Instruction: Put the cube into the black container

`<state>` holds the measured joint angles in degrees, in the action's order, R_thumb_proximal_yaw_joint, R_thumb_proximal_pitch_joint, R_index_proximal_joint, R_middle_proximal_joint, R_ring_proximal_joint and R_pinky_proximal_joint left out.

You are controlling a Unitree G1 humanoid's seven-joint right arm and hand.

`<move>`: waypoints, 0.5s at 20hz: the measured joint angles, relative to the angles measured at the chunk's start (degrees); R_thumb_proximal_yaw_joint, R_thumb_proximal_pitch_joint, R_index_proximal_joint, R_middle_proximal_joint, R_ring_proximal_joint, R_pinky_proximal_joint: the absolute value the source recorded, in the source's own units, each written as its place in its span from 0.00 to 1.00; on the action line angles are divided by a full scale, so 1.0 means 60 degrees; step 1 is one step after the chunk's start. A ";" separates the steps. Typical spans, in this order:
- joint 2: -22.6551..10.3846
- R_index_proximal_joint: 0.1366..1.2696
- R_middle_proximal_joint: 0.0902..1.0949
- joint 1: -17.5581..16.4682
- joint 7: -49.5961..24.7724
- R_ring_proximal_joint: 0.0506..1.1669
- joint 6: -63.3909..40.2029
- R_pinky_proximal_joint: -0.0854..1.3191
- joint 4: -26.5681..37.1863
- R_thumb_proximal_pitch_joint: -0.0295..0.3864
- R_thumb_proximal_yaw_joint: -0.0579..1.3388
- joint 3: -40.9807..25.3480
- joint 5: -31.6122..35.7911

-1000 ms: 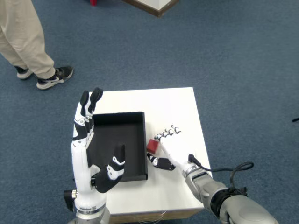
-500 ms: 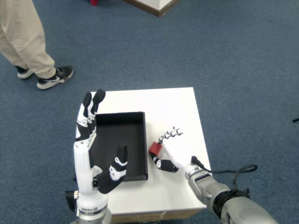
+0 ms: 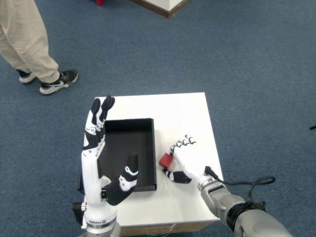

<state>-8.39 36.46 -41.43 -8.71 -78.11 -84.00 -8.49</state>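
No legible text, labels, numbers or signs on anything in the head view; a swoosh brand mark shows on the person's shoe.

cube (image 3: 165, 160) partly hidden by right hand (image 3: 183, 160), person (image 3: 29, 44) cropped

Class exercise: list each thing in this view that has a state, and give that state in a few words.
Red cube: on the white table, outside the container, at the right hand's fingers.
Black container: open, holds no cube.
Right hand: at the cube; grip unclear.
Left hand: open, raised, holding nothing.
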 measured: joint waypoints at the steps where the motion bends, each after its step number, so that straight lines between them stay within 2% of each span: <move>1: 0.0000 0.65 0.31 -0.0029 -0.0035 0.22 -0.0043 0.13 -0.0005 0.28 0.64 0.0004 0.0049; 4: 0.0002 0.67 0.33 -0.0111 -0.0166 0.23 -0.0156 0.14 -0.0089 0.31 0.67 0.0005 0.0065; 6: 0.0001 0.78 0.34 -0.0146 -0.0212 0.24 -0.0198 0.15 -0.0125 0.36 0.79 0.0016 0.0166; 10: -0.0002 0.81 0.37 -0.0297 -0.0396 0.25 -0.0617 0.18 -0.0293 0.40 0.85 0.0195 0.0426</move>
<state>-8.40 34.67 -43.80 -12.42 -79.87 -82.84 -5.94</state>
